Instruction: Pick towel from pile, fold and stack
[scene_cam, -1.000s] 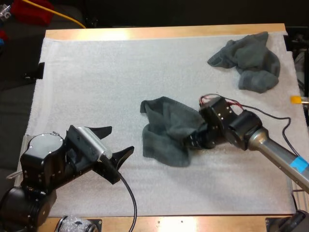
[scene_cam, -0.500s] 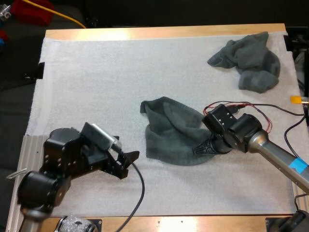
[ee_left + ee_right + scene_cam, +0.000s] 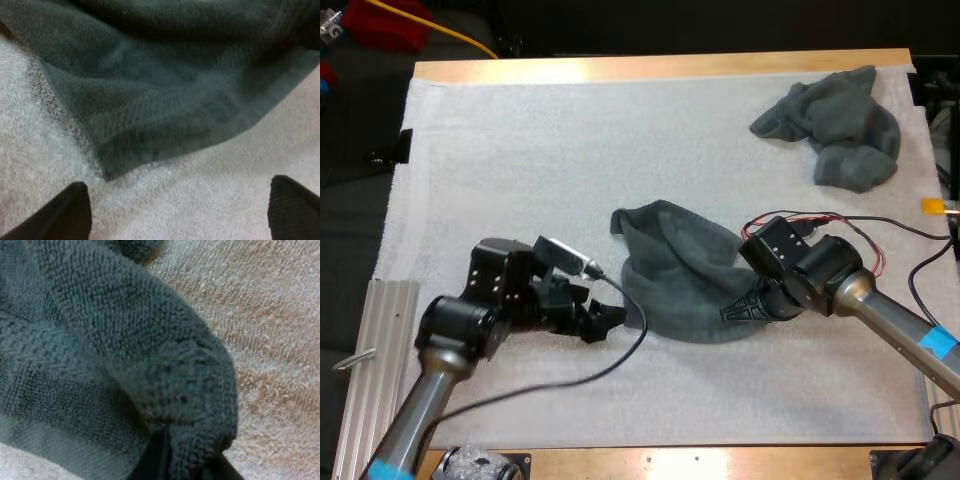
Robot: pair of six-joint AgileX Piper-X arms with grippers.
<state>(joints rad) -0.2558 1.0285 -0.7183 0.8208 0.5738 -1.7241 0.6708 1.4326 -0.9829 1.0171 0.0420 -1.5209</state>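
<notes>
Centre frame on the tabletop (image 3: 520, 150), the right pincer (image 3: 745, 308) pinches the soft, limp towel (image 3: 680, 275) by its right edge. The left pincer (image 3: 608, 320), spread, points at its lower-left corner, probably the next hold. The crumpled pile (image 3: 835, 125) lies upper right.

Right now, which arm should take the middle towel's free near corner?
Left. The left gripper, open, sits just short of that corner; the right gripper is shut on the towel at its opposite edge.
</notes>
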